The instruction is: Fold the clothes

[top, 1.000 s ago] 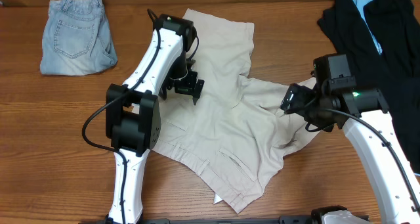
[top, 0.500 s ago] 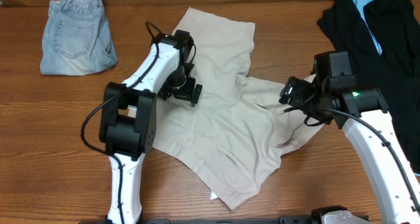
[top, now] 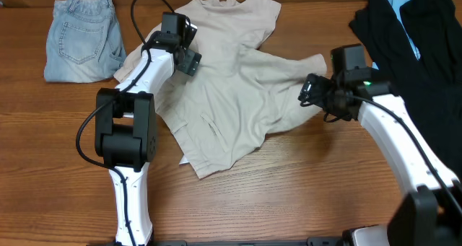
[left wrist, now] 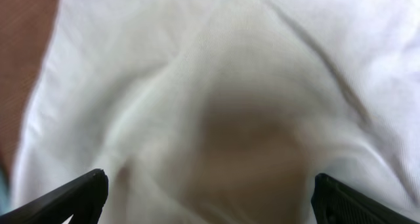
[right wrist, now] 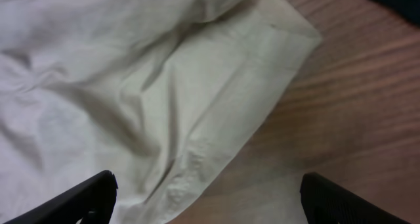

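As things stand: beige shorts (top: 231, 80) lie rumpled across the middle and back of the table (top: 310, 195), between the two arms, and nothing is folded yet.
Neighbours: denim shorts (top: 81, 37) sit back-left and the black garments (top: 419, 44) are heaped back-right. Only the black garments are clear of the beige cloth.
Left gripper (top: 189, 60): it's over the left part of the shorts with its jaws spread wide and nothing between them. The wrist view shows both fingers (left wrist: 72, 196) framing blurred cloth very close below. Whether they touch it, I cannot tell.
Right gripper (top: 309, 94): it's at the cloth's right edge, also wide open and holding nothing. Its fingers (right wrist: 85, 194) straddle the stitched hem of one leg, with bare wood just beside it.
Hem corner (right wrist: 289, 33): it lies flat on the table, clear to see and easy to reach.
How it will handle: my call is light, soft and limp. It should drape and crease wherever it's lifted, and it will likely slide over the smooth wood if it's dragged.
Where to take hold: go for the doubled, stitched edges, so the leg hem on the right and the outer edge or waistband on the left. They're firmer than the open middle, where a pinch would only bunch up a single layer.
Watch for: ridges of cloth are already running across the centre, so it wants spreading flat before any fold.
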